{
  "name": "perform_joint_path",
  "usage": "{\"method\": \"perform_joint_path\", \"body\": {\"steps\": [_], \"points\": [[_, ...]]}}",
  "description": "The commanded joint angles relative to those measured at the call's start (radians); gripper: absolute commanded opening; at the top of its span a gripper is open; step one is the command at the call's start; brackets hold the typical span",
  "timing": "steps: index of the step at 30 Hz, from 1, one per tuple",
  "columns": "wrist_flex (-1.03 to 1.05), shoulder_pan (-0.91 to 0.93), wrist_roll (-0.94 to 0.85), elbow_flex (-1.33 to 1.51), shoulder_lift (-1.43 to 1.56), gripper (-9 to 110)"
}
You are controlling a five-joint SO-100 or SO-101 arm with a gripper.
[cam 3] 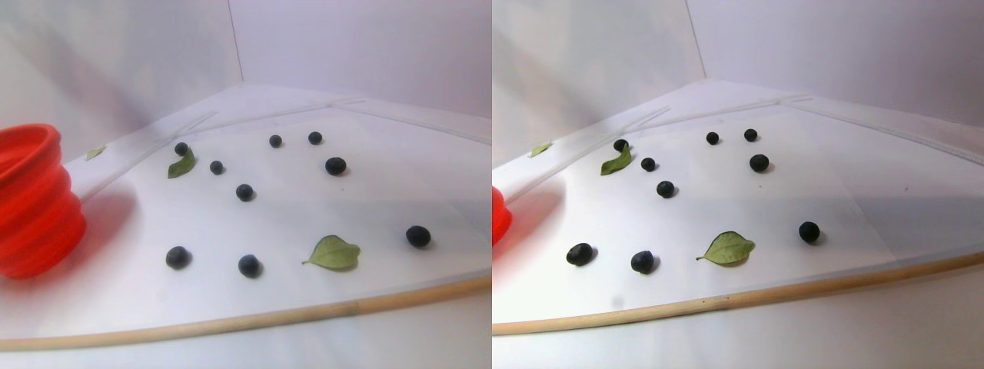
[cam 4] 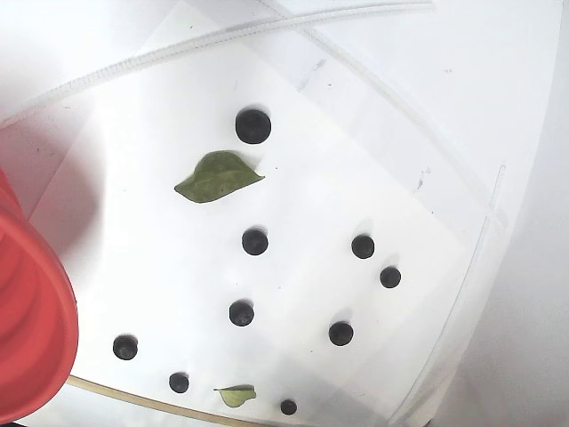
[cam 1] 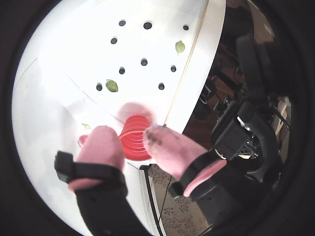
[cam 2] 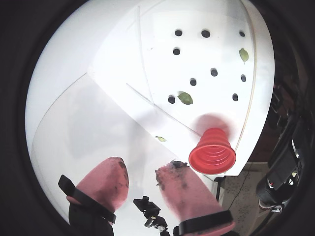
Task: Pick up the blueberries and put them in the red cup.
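Note:
Several blueberries (cam 1: 143,62) (cam 2: 213,72) (cam 3: 244,192) (cam 4: 255,241) lie scattered on the white sheet, apart from one another. The red cup (cam 1: 135,145) (cam 2: 212,152) (cam 3: 31,207) (cam 4: 31,329) stands at the sheet's edge, left of the berries in the stereo pair and fixed views. My gripper (cam 1: 127,135) (cam 2: 143,167) hangs well above the table with its pink fingertips (cam 1: 101,142) spread open and nothing between them. In a wrist view the cup shows through the gap between the fingers. The gripper is out of the stereo pair and fixed views.
Two green leaves (cam 1: 111,86) (cam 2: 185,98) (cam 3: 334,252) (cam 4: 218,175) lie among the berries. A wooden strip (cam 3: 307,311) marks the sheet's near edge. Past the table's edge (cam 1: 197,73), dark equipment (cam 1: 246,132) stands on the floor.

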Motion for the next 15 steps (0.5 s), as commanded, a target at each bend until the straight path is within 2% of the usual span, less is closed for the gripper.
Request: {"method": "perform_joint_path", "body": {"steps": [1,15], "points": [[0.002,0.000,0.002,-0.015,0.029,11],[-0.002,0.009,0.003,-0.014,0.029,11]]}}
